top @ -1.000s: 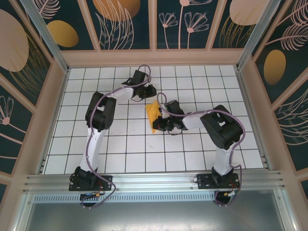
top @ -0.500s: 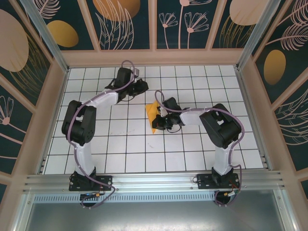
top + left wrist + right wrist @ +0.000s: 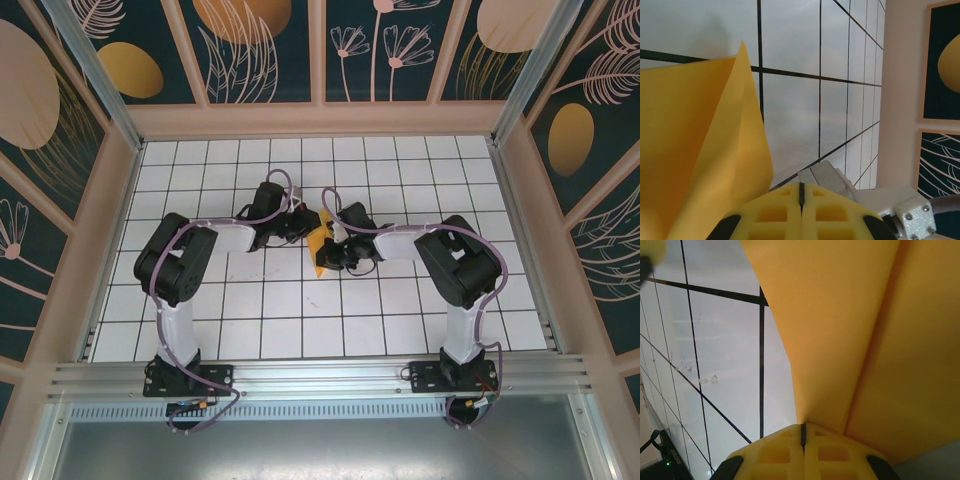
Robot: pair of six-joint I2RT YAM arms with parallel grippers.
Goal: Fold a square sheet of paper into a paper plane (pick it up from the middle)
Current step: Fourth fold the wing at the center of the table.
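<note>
The square sheet of paper (image 3: 318,243), orange-yellow and partly folded, lies mid-table with one flap standing up (image 3: 705,135). My left gripper (image 3: 298,226) sits just left of it. Its yellow fingertips (image 3: 801,192) are shut with nothing between them, and the raised flap is beside them. My right gripper (image 3: 338,256) is on the sheet's right side, also shut (image 3: 802,430). The paper (image 3: 850,330) spreads out from these tips, its left edge running to their seam. Whether it is pinched or only touched I cannot tell.
The white gridded table (image 3: 250,300) is walled by a wooden frame (image 3: 320,118) with painted panels. The right arm's pale wrist body (image 3: 900,210) sits close past my left fingertips. Both arms meet near the middle.
My left arm swung in from the far back to the paper's left side, and its jaws closed fully. The right gripper and the paper stayed put.
</note>
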